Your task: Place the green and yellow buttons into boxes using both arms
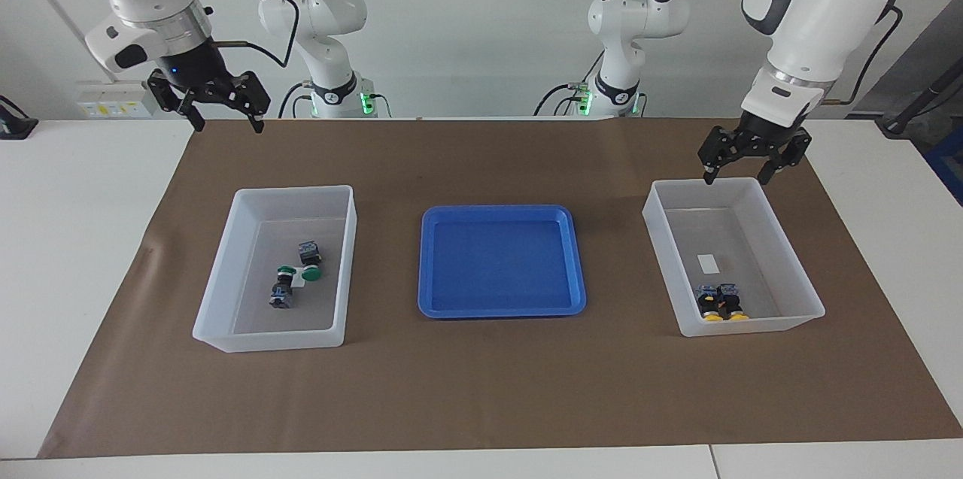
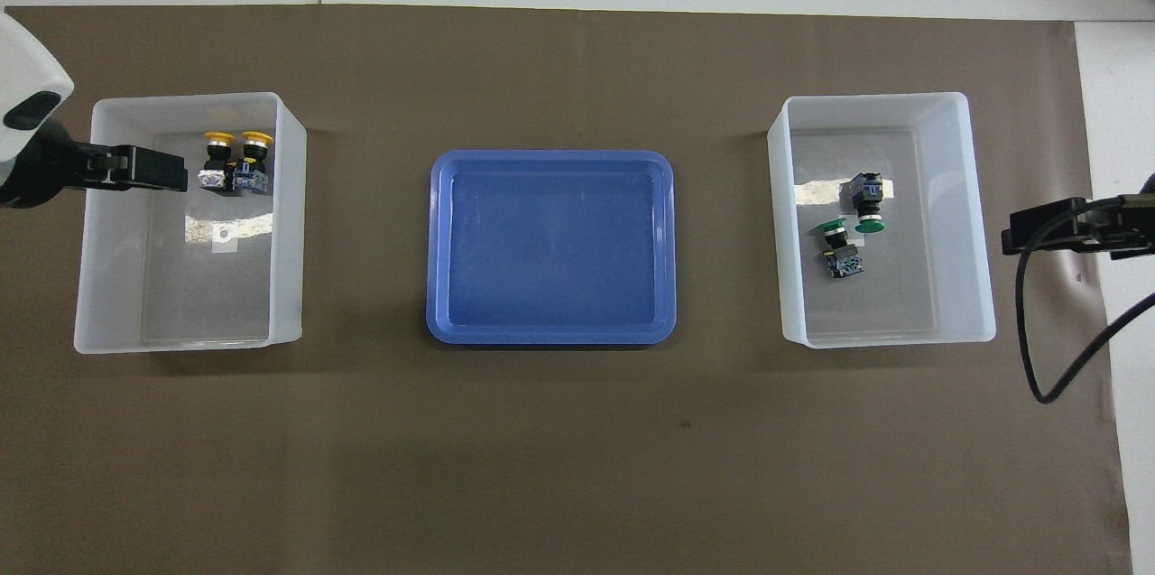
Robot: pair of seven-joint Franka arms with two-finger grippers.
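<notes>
Two green buttons (image 1: pixel 297 276) lie in the translucent box (image 1: pixel 218 268) toward the right arm's end; they also show in the overhead view (image 2: pixel 853 227), in that box (image 2: pixel 902 304). Two yellow buttons (image 1: pixel 721 304) lie side by side in the other box (image 1: pixel 722 227) toward the left arm's end, at its end farther from the robots; in the overhead view the buttons (image 2: pixel 235 162) lie in this box (image 2: pixel 207 295). My left gripper (image 1: pixel 736 177) hangs open and empty above that box's rim (image 2: pixel 176 173). My right gripper (image 1: pixel 228 124) is open, empty and raised over the mat's edge (image 2: pixel 1020 236).
A shallow blue tray (image 1: pixel 496 212) sits between the two boxes with nothing in it; it also shows in the overhead view (image 2: pixel 550 158). Brown paper (image 1: pixel 481 389) covers the table. A small white sticker (image 1: pixel 709 262) lies on the floor of the box with the yellow buttons.
</notes>
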